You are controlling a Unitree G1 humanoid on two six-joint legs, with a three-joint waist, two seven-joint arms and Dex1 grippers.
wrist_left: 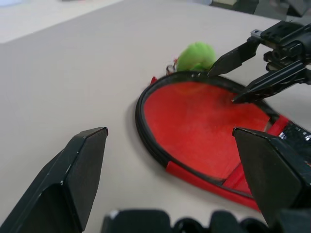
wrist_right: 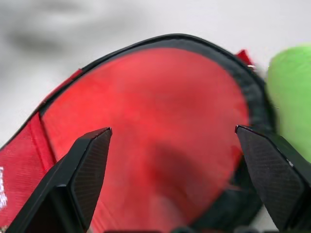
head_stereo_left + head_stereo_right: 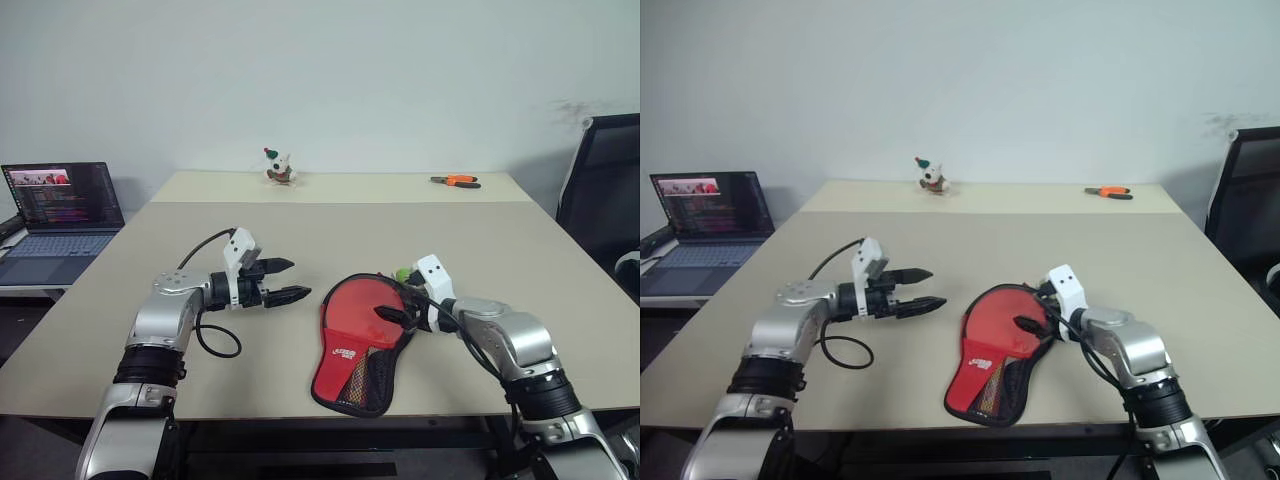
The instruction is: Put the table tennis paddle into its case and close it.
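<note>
Case lies flat on the beige table, lower centre of the head view, black zipper rim around a round red area, red panel with white logo and mesh pocket toward the near edge. Table tennis paddle: the round red face sits inside the rim, so paddle looks seated in the case; handle not visible, can't tell if the zipper is shut. Right gripper is at the right edge of the case, fingers spread wide and empty, one black fingertip over the red face near the rim; whether it touches can't be told. Left gripper hovers left of the case, apart from it, pointing toward it, fingers parted, nothing held. Small green ball sits just beside the far rim of the case, next to the right gripper. Far edge of the table: small figurine at centre, orange-handled pliers upper right. Open laptop on a side surface at left, black chair at the right edge
</note>
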